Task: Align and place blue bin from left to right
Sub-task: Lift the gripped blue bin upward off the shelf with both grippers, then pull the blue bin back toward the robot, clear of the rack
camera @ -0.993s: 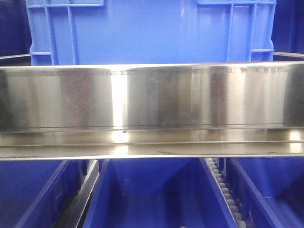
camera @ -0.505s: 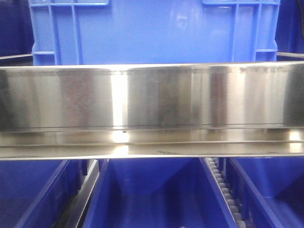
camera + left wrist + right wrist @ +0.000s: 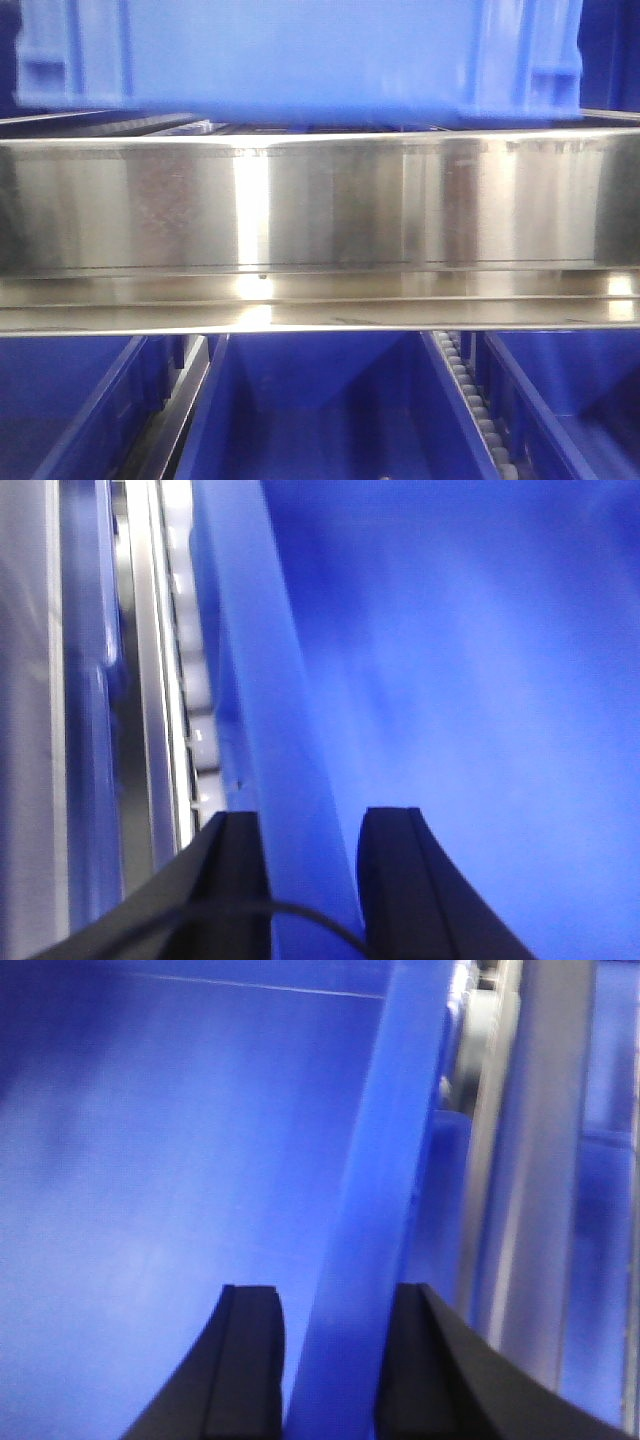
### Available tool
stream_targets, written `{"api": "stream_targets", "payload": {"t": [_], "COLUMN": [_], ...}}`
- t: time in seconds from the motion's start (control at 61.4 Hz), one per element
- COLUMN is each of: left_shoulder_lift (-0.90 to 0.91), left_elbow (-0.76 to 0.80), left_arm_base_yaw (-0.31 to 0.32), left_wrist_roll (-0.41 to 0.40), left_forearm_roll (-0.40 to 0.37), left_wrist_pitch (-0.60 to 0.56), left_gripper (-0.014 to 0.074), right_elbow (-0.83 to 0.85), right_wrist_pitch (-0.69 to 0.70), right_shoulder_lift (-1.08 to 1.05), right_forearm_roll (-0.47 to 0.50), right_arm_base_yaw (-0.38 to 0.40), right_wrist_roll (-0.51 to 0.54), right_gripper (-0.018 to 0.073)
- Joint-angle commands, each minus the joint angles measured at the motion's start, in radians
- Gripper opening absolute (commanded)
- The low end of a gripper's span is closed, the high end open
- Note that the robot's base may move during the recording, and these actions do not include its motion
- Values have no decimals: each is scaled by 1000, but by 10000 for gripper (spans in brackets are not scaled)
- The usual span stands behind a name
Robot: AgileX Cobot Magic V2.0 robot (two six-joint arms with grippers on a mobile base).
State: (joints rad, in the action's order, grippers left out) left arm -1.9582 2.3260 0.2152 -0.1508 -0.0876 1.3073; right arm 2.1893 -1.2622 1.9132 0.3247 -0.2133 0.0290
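The bin (image 3: 300, 50), pinched by left pincer (image 3: 315, 830) and right pincer (image 3: 330, 1305), has just risen above the rail (image 3: 320, 210), so its move seems begun.

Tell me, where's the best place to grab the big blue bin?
By its two side walls, from above. The bin is open-topped and wide, so each thin upright wall fits between fingers: the left gripper straddles one wall, the right gripper the opposite one, one finger inside, one outside.
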Motion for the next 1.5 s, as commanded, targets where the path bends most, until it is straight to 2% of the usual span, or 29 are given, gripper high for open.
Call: {"api": "stream_targets", "payload": {"t": [0.0, 0.163, 0.472, 0.863, 1.481], "left_shoulder_lift": [38, 62, 71, 71, 71], "left_elbow": [80, 101, 101, 101, 101], "left_arm_base_yaw": [-2, -2, -2, -2, -2], "left_wrist_roll": [12, 12, 10, 8, 8], "left_forearm_roll": [-108, -198, -169, -169, -108], "left_wrist_pitch": [-86, -86, -86, -86, -86], "left_gripper": [1, 1, 1, 1, 1], "right_elbow": [17, 21, 21, 21, 21], "right_wrist_pitch": [61, 69, 119, 194, 194], "right_shoulder_lift": [-74, -133, -169, -158, -118], "right_forearm_roll": [107, 128, 157, 155, 153], "right_arm_base_yaw": [1, 1, 1, 1, 1], "right_wrist_roll": [24, 24, 24, 24, 24], "right_gripper": [-79, -79, -79, -79, -79]}}
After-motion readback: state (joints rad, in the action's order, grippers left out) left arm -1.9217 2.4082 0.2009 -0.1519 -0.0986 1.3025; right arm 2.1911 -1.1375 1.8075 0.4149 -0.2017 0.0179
